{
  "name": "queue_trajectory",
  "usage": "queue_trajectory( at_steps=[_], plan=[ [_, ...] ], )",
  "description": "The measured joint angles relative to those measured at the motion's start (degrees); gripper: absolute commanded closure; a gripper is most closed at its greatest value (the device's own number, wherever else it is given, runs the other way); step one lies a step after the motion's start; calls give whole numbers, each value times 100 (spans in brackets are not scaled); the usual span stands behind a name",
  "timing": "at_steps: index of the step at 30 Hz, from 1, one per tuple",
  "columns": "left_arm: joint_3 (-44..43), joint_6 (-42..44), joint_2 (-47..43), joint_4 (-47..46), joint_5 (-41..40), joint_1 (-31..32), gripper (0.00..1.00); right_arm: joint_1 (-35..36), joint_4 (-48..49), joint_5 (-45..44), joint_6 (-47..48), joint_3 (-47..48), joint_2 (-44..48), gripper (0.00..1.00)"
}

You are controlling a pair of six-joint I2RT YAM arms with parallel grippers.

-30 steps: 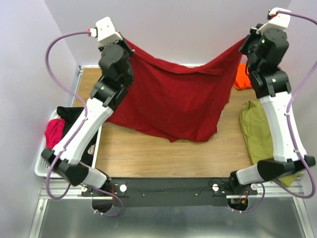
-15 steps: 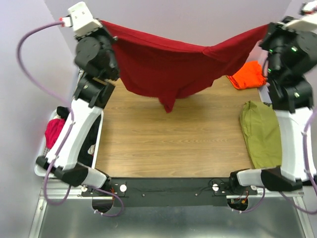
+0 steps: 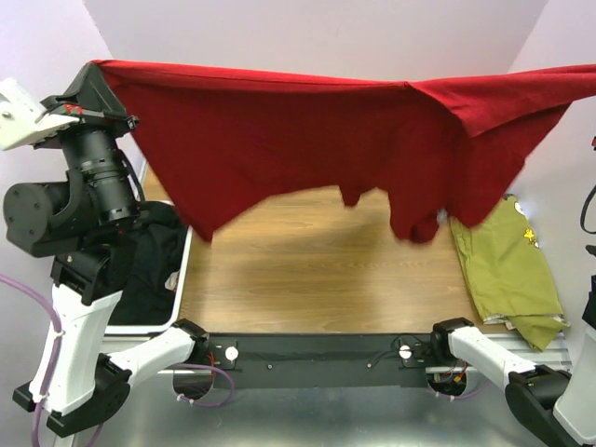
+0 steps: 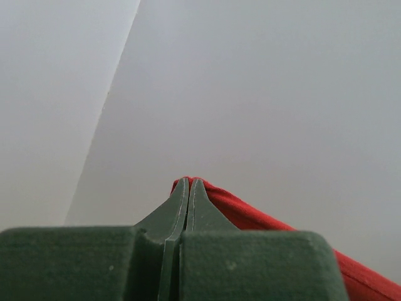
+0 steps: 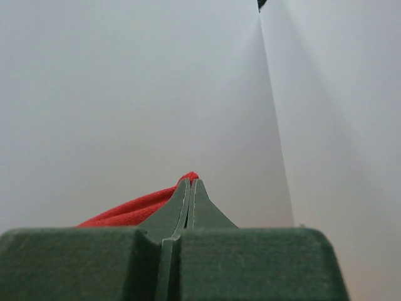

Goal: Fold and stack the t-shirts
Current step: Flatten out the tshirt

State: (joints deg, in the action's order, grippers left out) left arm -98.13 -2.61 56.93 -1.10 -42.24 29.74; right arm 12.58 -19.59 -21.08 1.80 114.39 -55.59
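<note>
Left fingers: clenching tight on one corner of the dark red t-shirt, raised high at the left.
Right fingers: pinching shut on the opposite corner of the same shirt, sitting outside the overhead view at the right.
Dark red t-shirt: hanging stretched between both arms, held high over the surface, lower edge drooping unevenly.
Olive t-shirt: lying folded flat on the surface's right side.
Black garment: sitting in the white bin at the left edge.
</note>
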Motion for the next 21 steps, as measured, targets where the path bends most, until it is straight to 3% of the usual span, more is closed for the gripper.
queue_trajectory(
  at_steps=[8, 13, 21],
  plan=[
    [-138, 31, 297, 33, 243, 0, 100, 0, -4, 142, 50, 59, -214, 99],
    [136, -28, 811, -105, 227, 0, 100, 0, 258, 66, 70, -649, -509, 99],
    [1294, -835, 3062, -426, -310, -46, 100, -2, 1504, -426, 83, -2551, -1735, 99]
  ],
)
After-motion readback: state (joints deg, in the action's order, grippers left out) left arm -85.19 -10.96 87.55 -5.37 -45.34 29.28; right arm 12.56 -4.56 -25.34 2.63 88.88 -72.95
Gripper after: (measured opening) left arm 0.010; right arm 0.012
